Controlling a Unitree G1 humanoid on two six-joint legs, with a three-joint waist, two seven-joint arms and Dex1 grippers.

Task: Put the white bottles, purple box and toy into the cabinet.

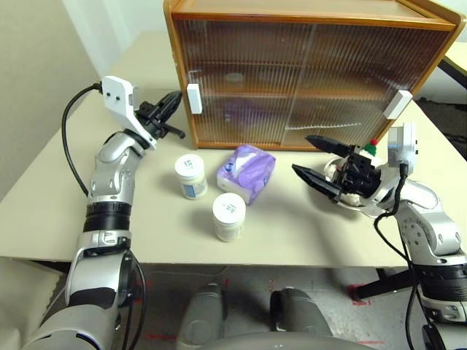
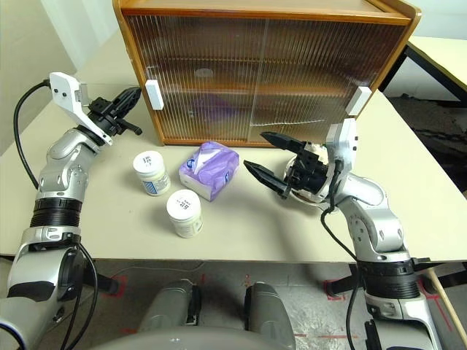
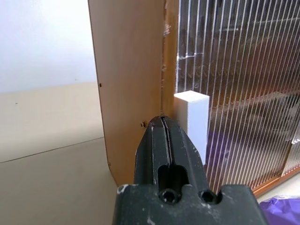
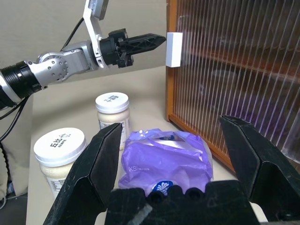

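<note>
The cabinet (image 1: 314, 73) stands at the back of the table with both ribbed doors closed. My left gripper (image 1: 175, 99) is shut and empty, its tips just left of the left door's white handle (image 1: 194, 98), also seen close up as the handle (image 3: 192, 119). Two white bottles (image 1: 190, 176) (image 1: 229, 216) stand upright in front, with the purple box (image 1: 246, 171) to their right. My right gripper (image 1: 303, 154) hangs open and empty right of the box, pointing at it. The toy (image 1: 372, 148) sits behind that gripper, mostly hidden, only its red and green top showing.
A second white handle (image 1: 398, 104) is on the right door. A shallow bowl (image 1: 347, 204) lies under my right hand. A dim purple shape shows through the lower doors. The table's front edge (image 1: 241, 259) runs close below the nearer bottle.
</note>
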